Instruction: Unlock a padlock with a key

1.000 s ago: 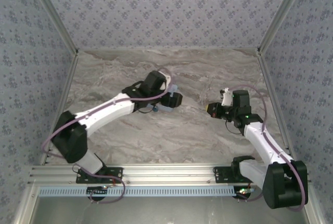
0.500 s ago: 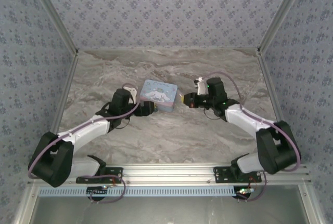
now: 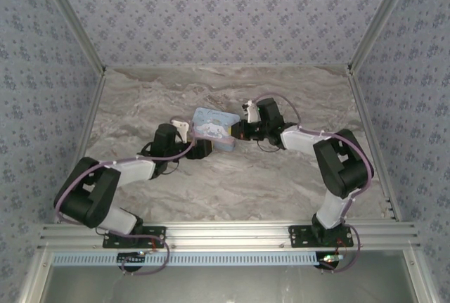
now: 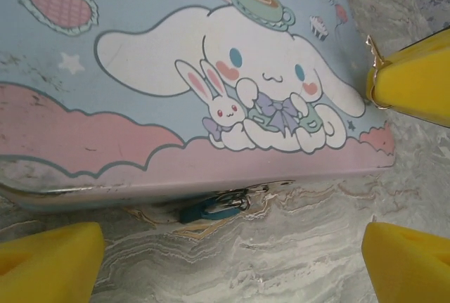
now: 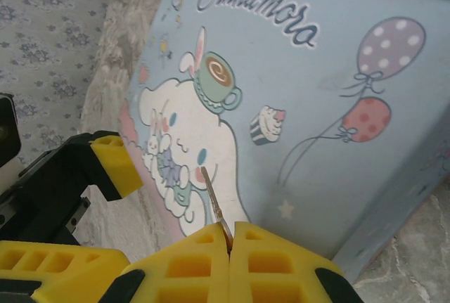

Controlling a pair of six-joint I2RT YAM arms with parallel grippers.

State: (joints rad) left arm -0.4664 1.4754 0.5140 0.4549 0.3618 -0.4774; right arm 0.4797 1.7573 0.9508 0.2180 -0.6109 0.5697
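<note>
The teal-blue padlock [image 4: 211, 208] hangs from the clasp on the near side wall of the light-blue cartoon tin [image 4: 140, 71]; its thin shackle points right. My left gripper [image 4: 232, 250] is open, its yellow fingers [image 4: 49, 261] spread wide in front of the padlock and apart from it. In the top view the left gripper [image 3: 203, 150] sits at the near-left side of the tin [image 3: 213, 126]. My right gripper [image 5: 230, 236] is shut on the key [image 5: 213, 194], whose thin blade sticks out over the tin lid [image 5: 316, 127]. In the top view the right gripper [image 3: 238, 131] is at the tin's right edge.
The marble table [image 3: 232, 183] is bounded by patterned walls on three sides and an aluminium rail [image 3: 225, 233] at the near edge. The two grippers stand close together at the tin, with the right finger [image 4: 415, 81] showing in the left wrist view.
The left arm has drawn back off the tin to its near-left side, uncovering it. The right arm has swung left from the right side of the table to the tin's right edge, still shut.
</note>
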